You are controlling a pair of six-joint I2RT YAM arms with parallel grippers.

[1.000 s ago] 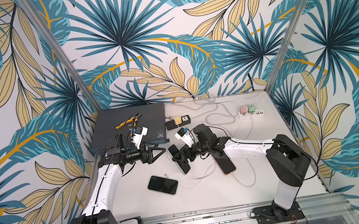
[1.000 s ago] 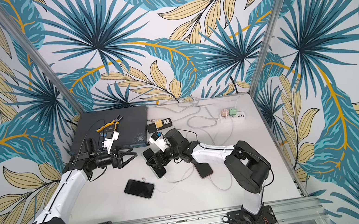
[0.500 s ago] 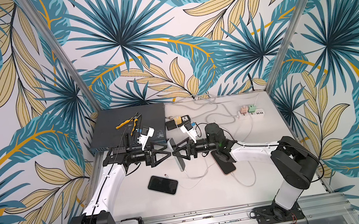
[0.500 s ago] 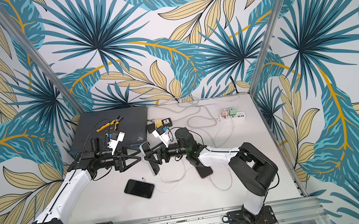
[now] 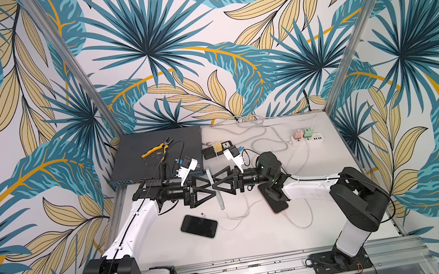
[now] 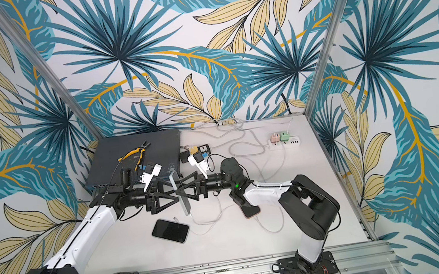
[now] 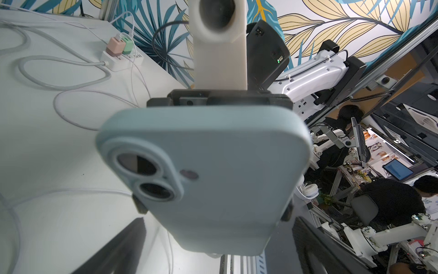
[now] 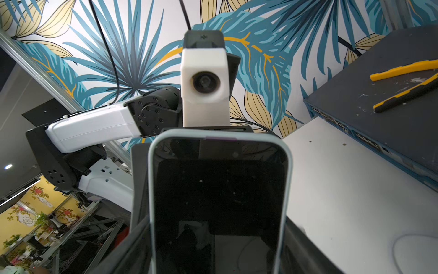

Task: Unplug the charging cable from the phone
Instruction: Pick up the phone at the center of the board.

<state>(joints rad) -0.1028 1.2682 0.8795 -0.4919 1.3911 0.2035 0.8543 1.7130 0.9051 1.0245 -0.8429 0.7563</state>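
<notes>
My right gripper (image 5: 216,186) squeezed the light blue phone (image 5: 220,201) by its two sides and held it standing up above the table (image 5: 258,239). My left gripper (image 5: 210,194) was spread wide, just by the phone's back. The white cable (image 5: 224,213) hung from the phone's bottom end.

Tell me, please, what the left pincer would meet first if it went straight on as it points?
Probably the back of the pale blue phone, held upright by the right pincer just ahead; the gap is unclear.
</notes>
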